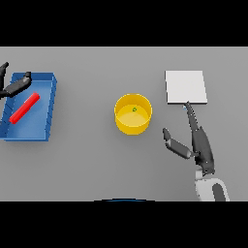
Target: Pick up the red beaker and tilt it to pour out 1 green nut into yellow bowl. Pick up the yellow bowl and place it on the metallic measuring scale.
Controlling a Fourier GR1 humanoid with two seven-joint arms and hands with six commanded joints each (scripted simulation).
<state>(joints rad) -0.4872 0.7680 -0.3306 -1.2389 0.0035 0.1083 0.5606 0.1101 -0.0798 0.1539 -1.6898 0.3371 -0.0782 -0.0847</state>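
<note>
Table (97, 160) is showing matt grey, the bowl (131, 121) and beaker (24, 108) are looking like smooth plastic, the scale (186, 87) is reading pale flat metal, the tray (29, 128) smooth blue.

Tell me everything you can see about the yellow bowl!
The yellow bowl is round, with straight, smooth walls that look like plastic. It stands upright and open near the middle of the grey table. One small green nut lies on its floor. Nothing holds it: the right hand hangs open to its right, apart from it, and the metallic measuring scale sits farther right.
</note>
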